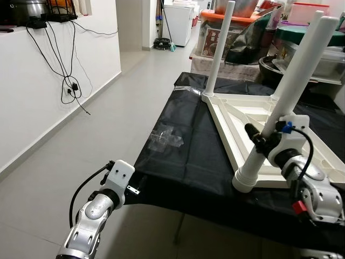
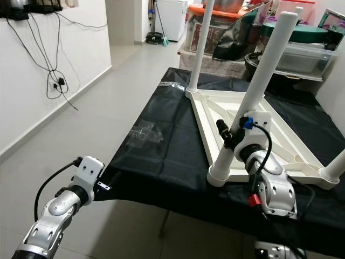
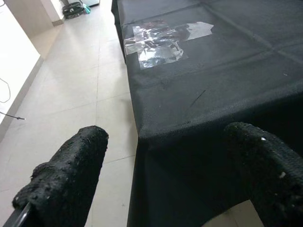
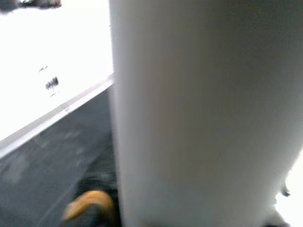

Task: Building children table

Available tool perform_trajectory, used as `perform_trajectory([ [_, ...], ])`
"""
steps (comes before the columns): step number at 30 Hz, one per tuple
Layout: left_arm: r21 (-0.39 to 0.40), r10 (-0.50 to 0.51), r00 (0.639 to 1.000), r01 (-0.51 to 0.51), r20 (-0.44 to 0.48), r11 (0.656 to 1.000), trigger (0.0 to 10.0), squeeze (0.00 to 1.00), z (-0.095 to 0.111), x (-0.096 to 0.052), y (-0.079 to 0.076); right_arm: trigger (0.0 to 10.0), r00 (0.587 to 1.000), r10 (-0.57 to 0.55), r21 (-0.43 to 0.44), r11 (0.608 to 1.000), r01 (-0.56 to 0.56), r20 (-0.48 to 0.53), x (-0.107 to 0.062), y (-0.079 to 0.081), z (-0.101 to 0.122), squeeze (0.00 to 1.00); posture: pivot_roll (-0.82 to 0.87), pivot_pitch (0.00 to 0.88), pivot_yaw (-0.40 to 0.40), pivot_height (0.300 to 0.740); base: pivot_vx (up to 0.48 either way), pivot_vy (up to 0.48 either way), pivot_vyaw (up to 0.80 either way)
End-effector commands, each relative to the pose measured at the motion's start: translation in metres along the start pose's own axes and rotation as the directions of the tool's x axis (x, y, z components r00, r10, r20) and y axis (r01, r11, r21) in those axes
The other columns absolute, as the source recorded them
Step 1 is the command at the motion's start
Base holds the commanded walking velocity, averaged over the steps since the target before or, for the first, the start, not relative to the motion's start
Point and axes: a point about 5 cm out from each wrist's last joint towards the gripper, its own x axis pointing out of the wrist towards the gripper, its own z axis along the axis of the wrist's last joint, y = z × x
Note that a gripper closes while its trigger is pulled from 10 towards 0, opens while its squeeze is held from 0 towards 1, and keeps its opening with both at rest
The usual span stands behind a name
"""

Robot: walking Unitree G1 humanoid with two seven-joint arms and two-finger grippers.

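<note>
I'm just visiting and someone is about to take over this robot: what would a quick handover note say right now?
Right gripper: at the near leg, partway up; whether its fingers are shut on it cannot be seen.
Left gripper: open, idle, low by the near edge of the black cloth.
Things: white tabletop lies upside down on the cloth; the near leg and a far leg stand in corners, and a third leg shows at the right edge.
Left: check each leg is seated, then turn the table upright.
</note>
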Motion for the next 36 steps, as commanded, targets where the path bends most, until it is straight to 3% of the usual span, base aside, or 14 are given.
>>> perform_trajectory([
  [1,-0.003,-0.003,1.0,0.003,-0.012,1.0,10.0,0.0,-0.003,0.0,-0.001,0.0,0.999,0.032,-0.005,0.999,-0.032,-0.026,0.002,0.002,-0.004,0.0,0.1,0.0,-0.113,0.74,0.0,0.0,0.0],
  [4,0.001,-0.008,1.0,0.008,-0.012,1.0,10.0,0.0,-0.003,-0.001,-0.001,0.0,0.992,0.109,0.013,0.994,-0.109,-0.064,0.0,0.011,-0.015,0.0,0.1,0.0,-0.108,0.74,0.0,0.0,0.0],
  [8,0.006,-0.012,1.0,0.012,-0.012,1.0,10.0,0.0,-0.003,-0.002,0.0,0.0,0.966,-0.214,0.066,0.972,0.225,-0.148,0.001,0.002,-0.037,0.0,0.11,0.0,-0.105,0.74,0.0,0.0,0.0],
  [10,0.005,-0.01,1.0,0.01,-0.012,1.0,10.0,0.0,-0.002,-0.002,0.0,0.0,0.808,-0.547,0.08,0.815,0.574,-0.219,-0.012,0.002,-0.056,0.0,0.11,0.0,-0.102,0.74,0.0,0.0,0.0],
  [13,0.005,-0.014,1.0,0.014,-0.014,1.0,10.0,0.0,-0.002,-0.002,-0.001,0.0,0.734,-0.636,0.068,0.743,0.666,-0.238,-0.023,0.026,-0.064,0.0,0.1,0.0,-0.094,0.74,0.0,0.0,0.0],
  [16,0.01,-0.025,1.0,0.025,-0.016,1.0,10.0,0.0,-0.003,-0.001,-0.003,0.0,0.781,-0.563,0.039,0.804,0.593,-0.269,-0.02,0.056,-0.068,0.0,0.1,0.0,-0.093,0.74,0.0,0.0,0.0],
  [18,0.009,-0.024,1.0,0.024,-0.014,1.0,10.0,0.0,-0.001,0.001,-0.003,10.0,0.833,-0.492,0.014,0.859,0.512,-0.253,-0.014,0.067,-0.064,0.0,0.1,0.0,-0.096,0.74,0.0,0.0,0.0],
  [23,0.008,-0.021,1.0,0.021,-0.013,1.0,10.0,0.0,-0.001,0.001,-0.003,10.0,0.854,-0.465,0.013,0.877,0.481,-0.235,-0.011,0.067,-0.06,0.0,0.1,0.0,-0.099,0.74,0.0,0.0,0.0],
  [24,0.008,-0.016,1.0,0.016,-0.013,1.0,10.0,0.0,-0.001,0.002,-0.002,10.0,0.877,-0.45,0.016,0.889,0.458,-0.167,-0.009,0.061,-0.051,1.0,0.1,0.0,-0.103,0.74,0.0,0.0,0.0],
  [27,0.005,-0.009,1.0,0.009,-0.014,1.0,10.0,0.0,-0.002,0.001,-0.001,10.0,0.901,-0.427,-0.005,0.904,0.428,-0.076,-0.002,0.034,-0.028,1.0,0.1,0.0,-0.11,0.74,0.0,0.0,0.0],
  [28,0.003,-0.006,1.0,0.006,-0.017,1.0,10.0,0.0,-0.004,-0.001,-0.002,10.0,0.967,-0.253,0.028,0.967,0.254,-0.033,0.006,0.017,-0.01,0.0,0.1,0.0,-0.112,0.74,0.0,0.0,0.0],
  [34,0.0,-0.008,1.0,0.008,-0.016,1.0,10.0,0.0,-0.004,-0.001,-0.004,10.0,0.999,-0.036,0.0,0.999,0.036,-0.015,0.004,0.006,-0.004,0.0,0.1,0.0,-0.116,0.74,0.0,0.0,0.0],
  [35,-0.001,-0.009,1.0,0.009,-0.013,1.0,10.0,0.0,-0.003,0.0,-0.004,3.5,0.999,0.02,-0.01,1.0,-0.021,-0.041,0.001,0.002,-0.006,0.0,0.11,0.0,-0.119,0.74,0.0,0.0,0.0],
  [36,-0.001,-0.01,1.0,0.01,-0.011,1.0,10.0,0.0,-0.002,0.0,-0.004,3.5,0.997,0.058,-0.013,0.998,-0.058,-0.06,-0.001,0.0,-0.008,0.0,0.1,0.0,-0.118,0.74,0.0,0.0,0.0],
])
